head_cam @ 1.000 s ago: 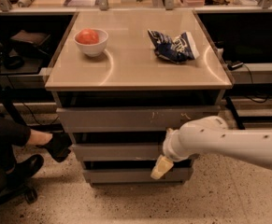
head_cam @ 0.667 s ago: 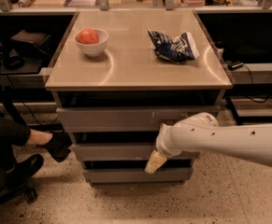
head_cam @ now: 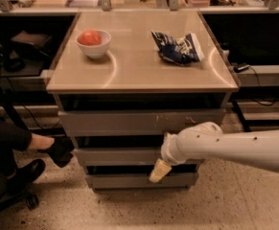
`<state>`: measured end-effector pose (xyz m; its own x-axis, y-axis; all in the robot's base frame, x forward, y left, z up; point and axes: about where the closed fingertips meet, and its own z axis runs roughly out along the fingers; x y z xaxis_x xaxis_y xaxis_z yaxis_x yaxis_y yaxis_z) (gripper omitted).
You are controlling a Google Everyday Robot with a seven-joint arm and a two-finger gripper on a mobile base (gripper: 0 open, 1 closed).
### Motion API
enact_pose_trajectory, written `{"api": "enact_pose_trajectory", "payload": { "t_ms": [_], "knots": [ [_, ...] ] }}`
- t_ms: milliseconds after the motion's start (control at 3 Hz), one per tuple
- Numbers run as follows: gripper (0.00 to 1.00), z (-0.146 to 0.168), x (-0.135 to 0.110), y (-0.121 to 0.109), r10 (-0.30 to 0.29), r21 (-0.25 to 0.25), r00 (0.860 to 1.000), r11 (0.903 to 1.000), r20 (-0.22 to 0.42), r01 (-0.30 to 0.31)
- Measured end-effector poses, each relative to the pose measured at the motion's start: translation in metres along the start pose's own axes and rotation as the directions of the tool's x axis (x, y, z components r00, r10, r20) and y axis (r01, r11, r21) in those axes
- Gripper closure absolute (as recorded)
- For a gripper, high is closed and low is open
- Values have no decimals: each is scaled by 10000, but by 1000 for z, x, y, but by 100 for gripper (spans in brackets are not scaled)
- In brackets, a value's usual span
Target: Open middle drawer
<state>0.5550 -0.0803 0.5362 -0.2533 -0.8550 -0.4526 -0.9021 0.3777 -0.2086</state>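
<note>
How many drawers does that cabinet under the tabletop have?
3, stacked: the scratched top drawer, the middle drawer below it, and the bottom drawer nearest the floor. The gripper hangs in front of the lower two; none looks hidden.

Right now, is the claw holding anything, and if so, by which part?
No, nothing. The claw is at the lower edge of the middle drawer, in front of it; no grip on that edge shows.

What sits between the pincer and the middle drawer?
Nothing, in the camera view: the pincer hangs at the lower front edge of the middle drawer, no object between them.
</note>
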Motion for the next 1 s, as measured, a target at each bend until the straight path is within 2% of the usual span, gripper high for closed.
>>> {"api": "enact_pose_trajectory", "payload": {
  "t_ms": [667,1000],
  "knots": [
    [0,7,6,2,128,-83,9999,9999,15,-128],
    [0,19,13,0,330,-363,9994,9988,141,-325]
  ]
}}
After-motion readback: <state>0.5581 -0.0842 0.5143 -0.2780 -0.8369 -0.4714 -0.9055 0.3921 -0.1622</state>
